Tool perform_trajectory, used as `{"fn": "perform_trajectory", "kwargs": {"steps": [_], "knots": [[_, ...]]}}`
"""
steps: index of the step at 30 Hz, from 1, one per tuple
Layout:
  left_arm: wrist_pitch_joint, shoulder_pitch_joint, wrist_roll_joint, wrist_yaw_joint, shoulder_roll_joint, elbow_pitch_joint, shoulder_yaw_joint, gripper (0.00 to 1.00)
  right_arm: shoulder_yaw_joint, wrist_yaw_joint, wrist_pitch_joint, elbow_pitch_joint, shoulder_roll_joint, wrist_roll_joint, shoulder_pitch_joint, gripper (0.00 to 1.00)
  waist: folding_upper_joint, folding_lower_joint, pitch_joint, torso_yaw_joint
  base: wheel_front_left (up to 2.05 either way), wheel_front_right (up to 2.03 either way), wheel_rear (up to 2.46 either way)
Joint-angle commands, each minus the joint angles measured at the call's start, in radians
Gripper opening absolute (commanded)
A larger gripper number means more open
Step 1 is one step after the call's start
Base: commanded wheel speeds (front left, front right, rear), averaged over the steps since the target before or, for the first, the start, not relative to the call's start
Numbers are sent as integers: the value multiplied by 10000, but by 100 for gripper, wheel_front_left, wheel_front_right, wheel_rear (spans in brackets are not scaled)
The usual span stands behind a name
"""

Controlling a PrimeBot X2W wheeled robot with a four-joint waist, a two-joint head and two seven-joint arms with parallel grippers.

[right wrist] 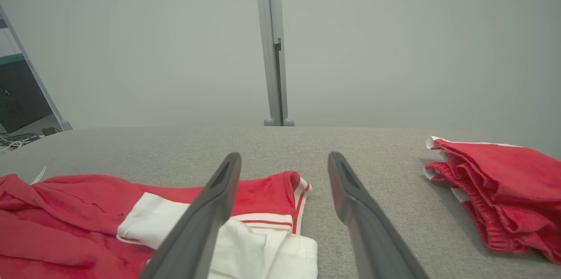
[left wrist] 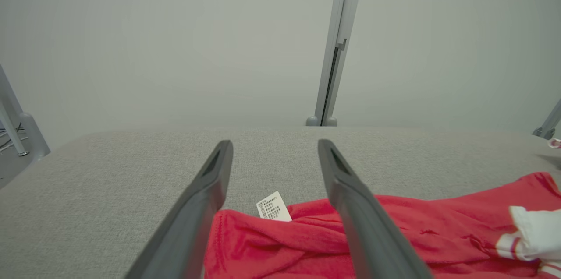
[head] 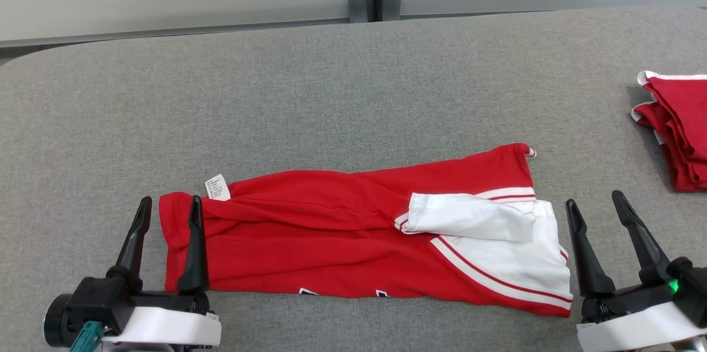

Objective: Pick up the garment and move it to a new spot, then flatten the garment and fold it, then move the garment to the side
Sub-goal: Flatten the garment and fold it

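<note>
The garment lies across the lower middle of the frame, long axis left to right. The left gripper, spread wide and empty, straddles its left end. The right gripper, likewise spread and empty, sits just beside its right end.

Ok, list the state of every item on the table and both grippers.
garment: folded into a long strip, lying unheld on the table
care label: sticking out at garment's left end
left gripper: open, empty
right gripper: open, empty
red pile: folded, stacked at far right
</note>
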Motion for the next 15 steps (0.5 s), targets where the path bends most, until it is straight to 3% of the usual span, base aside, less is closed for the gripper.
{"fn": "perform_trajectory", "kwargs": {"steps": [1,15], "knots": [[-13,27,95,-70,-15,35,72,100,5,-1,-23,54,6,-11,88,100,0,0,-49,9,0,0,0],[-13,-172,295,-189,-191,140,93,100,2,-1,-145,578,-69,248,-316,100,0,0,-23,116,0,0,0]]}}
